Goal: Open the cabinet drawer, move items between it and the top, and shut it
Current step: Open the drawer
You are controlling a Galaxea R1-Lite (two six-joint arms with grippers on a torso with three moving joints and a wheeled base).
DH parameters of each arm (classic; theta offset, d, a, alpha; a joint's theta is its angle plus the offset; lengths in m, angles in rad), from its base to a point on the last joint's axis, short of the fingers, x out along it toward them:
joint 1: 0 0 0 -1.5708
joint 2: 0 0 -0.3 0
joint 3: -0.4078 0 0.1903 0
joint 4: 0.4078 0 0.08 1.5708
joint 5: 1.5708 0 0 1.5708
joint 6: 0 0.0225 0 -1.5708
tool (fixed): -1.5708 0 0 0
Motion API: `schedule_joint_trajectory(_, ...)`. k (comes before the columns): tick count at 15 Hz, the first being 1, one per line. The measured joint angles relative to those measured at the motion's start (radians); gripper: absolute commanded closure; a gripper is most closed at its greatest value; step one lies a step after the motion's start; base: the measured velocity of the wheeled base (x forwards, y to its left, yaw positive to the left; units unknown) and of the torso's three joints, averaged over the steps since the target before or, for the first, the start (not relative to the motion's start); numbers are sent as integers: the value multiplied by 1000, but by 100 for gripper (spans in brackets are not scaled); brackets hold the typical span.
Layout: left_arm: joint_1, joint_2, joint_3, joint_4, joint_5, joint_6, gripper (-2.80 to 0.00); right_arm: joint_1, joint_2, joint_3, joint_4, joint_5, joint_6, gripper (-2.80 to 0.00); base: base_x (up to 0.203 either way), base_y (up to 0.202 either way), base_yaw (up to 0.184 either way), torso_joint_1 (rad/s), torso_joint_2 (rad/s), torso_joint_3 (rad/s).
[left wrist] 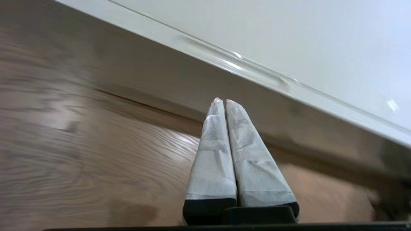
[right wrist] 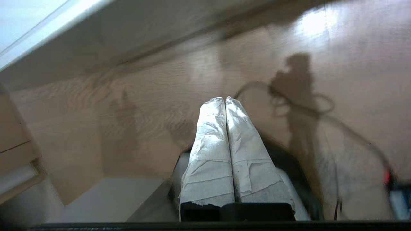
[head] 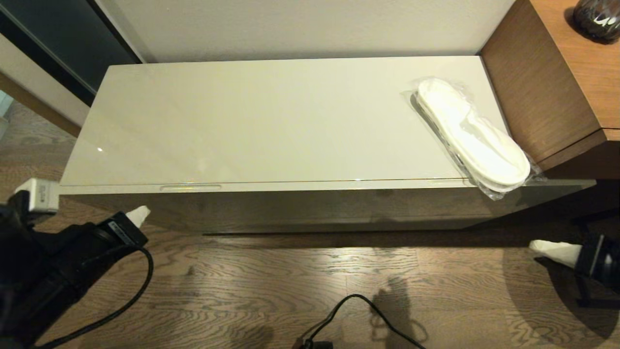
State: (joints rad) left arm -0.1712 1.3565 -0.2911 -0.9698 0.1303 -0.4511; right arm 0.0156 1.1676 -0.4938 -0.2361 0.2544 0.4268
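Observation:
The wrapped white slippers (head: 472, 137) lie on the glossy cream top (head: 261, 121) at its right end, their toe end overhanging the front edge. The drawer (head: 310, 203) is closed below the top, its left recessed pull (head: 190, 187) visible; the pull (left wrist: 237, 65) also shows in the left wrist view. My left gripper (head: 138, 215) is shut and empty, low in front of the cabinet's left end, just below that pull. My right gripper (head: 547, 247) is shut and empty, over the floor beyond the cabinet's right end. Both pairs of taped fingers touch along their length.
A taller brown wood-grain desk (head: 571, 77) abuts the cabinet's right side, with a dark round object (head: 596, 18) on it. A black cable (head: 358, 310) lies on the wooden floor in front. A white block (head: 41, 194) is mounted on my left arm.

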Motion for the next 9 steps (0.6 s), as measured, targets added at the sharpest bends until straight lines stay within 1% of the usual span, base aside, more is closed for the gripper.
schedule_joint_trajectory(2, -34, 57, -30, -18, 6, -2, 0, 114, 128, -33, -130, -146, 13, 0, 0, 0, 0, 0, 0, 0)
schedule_joint_trajectory(4, -47, 134, -54, -72, 13, -2, 0, 221, 264, -66, -296, -321, 16, 0, 0, 0, 0, 0, 0, 0)
schedule_joint_trajectory(6, -58, 218, -71, -168, 51, 2, 0, 277, 366, -123, -425, -459, 20, 0, 0, 0, 0, 0, 0, 0)
schedule_joint_trajectory(7, -61, 257, -90, -209, 77, 5, 0, 291, 404, -152, -447, -488, 21, 0, 0, 0, 0, 0, 0, 0)
schedule_joint_trajectory(9, -64, 323, -133, -259, 132, 10, 0, 303, 454, -189, -451, -496, 23, 0, 0, 0, 0, 0, 0, 0)
